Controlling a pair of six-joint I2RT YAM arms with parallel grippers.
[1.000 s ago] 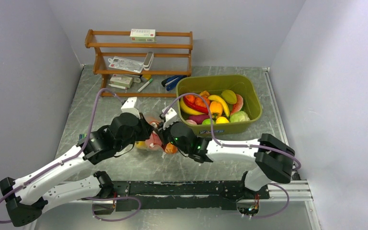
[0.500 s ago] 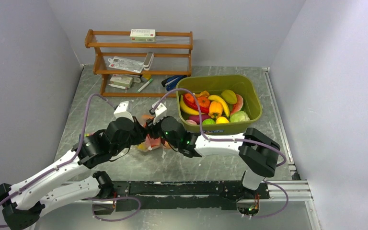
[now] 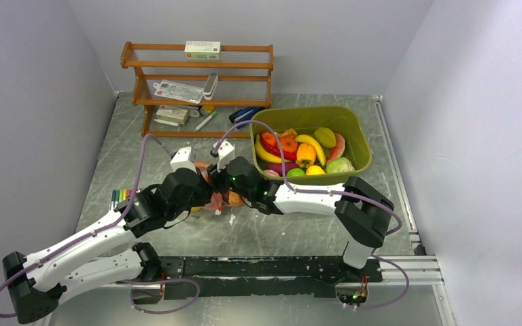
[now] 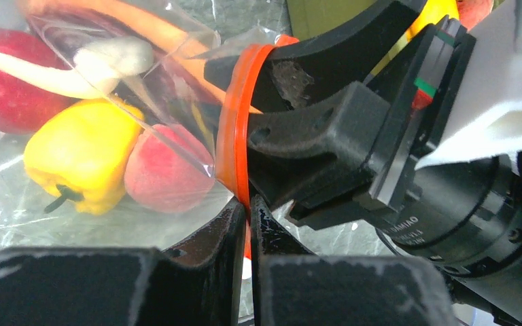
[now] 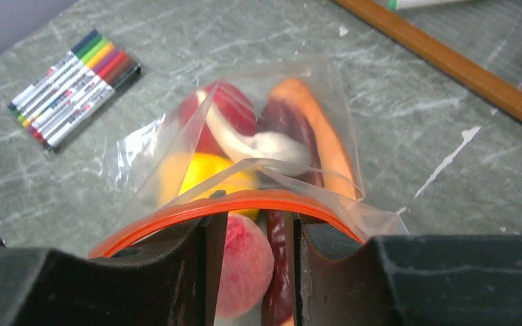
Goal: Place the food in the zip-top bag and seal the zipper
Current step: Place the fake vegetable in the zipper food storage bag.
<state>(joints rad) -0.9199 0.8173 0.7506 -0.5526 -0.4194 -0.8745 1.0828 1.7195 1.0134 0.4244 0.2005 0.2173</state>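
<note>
— Mid-bench, how many bags?
— One zip-top bag [image 5: 299, 88], lying on the bench [image 5: 414, 102], at least five food pieces [image 5: 204, 173] inside. The left fingers [image 4: 211, 272] pinch the zipper [image 5: 245, 200]; the right fingers [image 5: 183, 272] stand parted at its mouth.

White arms [image 3: 81, 238], black fingers [image 5: 143, 278], purple cables [image 3: 139, 156]

Overhead view: the left arm [image 3: 88, 238] and right arm [image 3: 312, 202] cover most of the bag [image 3: 215, 202]; the left arm also hides part of the pens [image 3: 119, 196]. Print on the packets [image 3: 177, 90] on the shelf [image 3: 245, 66] is too small to read. Left wrist view: the right claw [image 4: 245, 102] blocks the bag's right side; the lower end of the zipper [image 4: 233, 122] vanishes between the pressed-together fingers of the left claw [image 4: 247, 210]. Right wrist view: the bottom edge cuts off the finger bases.
</note>
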